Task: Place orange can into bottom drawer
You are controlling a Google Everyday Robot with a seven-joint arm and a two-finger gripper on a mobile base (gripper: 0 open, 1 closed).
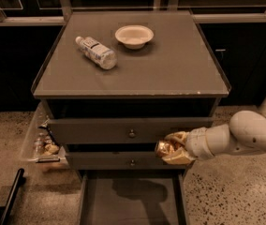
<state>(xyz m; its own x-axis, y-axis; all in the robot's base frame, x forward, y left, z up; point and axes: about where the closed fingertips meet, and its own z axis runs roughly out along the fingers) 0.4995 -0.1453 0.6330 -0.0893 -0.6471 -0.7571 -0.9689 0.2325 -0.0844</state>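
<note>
The orange can (163, 148) is held in my gripper (174, 148), whose pale fingers close around it from the right. The can hangs in front of the two knobbed drawer fronts, at their right part. The bottom drawer (95, 205) is pulled open below, a wide shallow grey tray with a flat floor, and the can is above its right rear part. My white arm (245, 135) reaches in from the right.
On the grey cabinet top (170, 64) lie a clear plastic bottle (96, 52) on its side and a white bowl (134, 35). A clear bin (41, 142) with small items hangs at the cabinet's left side. A black bar (11, 196) lies on the floor at lower left.
</note>
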